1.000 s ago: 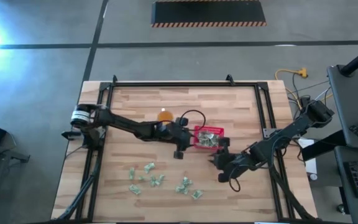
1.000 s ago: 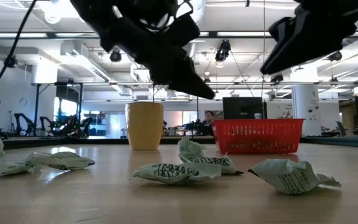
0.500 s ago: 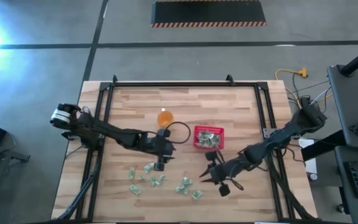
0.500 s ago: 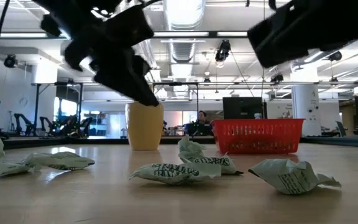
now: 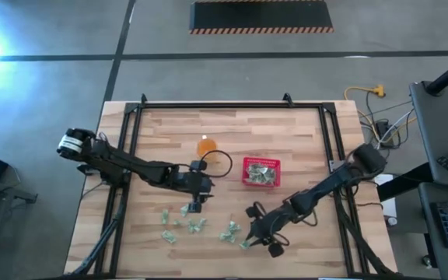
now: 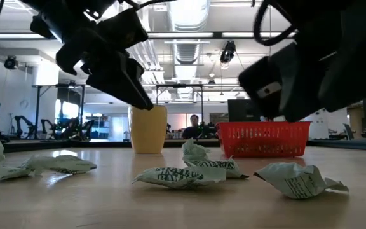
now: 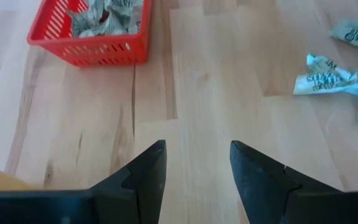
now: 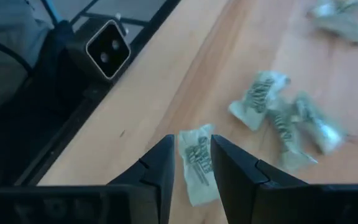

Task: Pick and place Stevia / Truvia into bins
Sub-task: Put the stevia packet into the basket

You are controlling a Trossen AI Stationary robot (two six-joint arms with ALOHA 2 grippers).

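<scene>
The red basket (image 5: pixel 261 172) stood near the middle of the table and already held several crumpled packets, which suggested it was serving as the drop point, while the loose Stevia / Truvia packets (image 5: pixel 195 225) lay scattered on the wood well to the near side of the basket, toward the table's front edge. The right gripper (image 5: pixel 257 233) hung low over the end of that scatter farthest from the orange cup (image 5: pixel 206 145), on the near side of the basket; its fingers (image 8: pixel 160 168) stood a narrow way apart with one packet (image 8: pixel 197 163) framed between them, not yet pinched, probably lined up for a grasp. The left gripper (image 5: pixel 194 204) hovered beside the basket on the cup's side, empty, its jaws spread over bare wood with the basket ahead of it in its wrist view, holding still, apparently waiting. Compared with a second earlier, both grippers had left the basket: the left one had swung away from the basket's edge toward the scatter, and the right one had drawn back from just below the basket to the packets at the front, its fingers parting a little more on the way. The basket, the cup and the loose packets had not shifted.
</scene>
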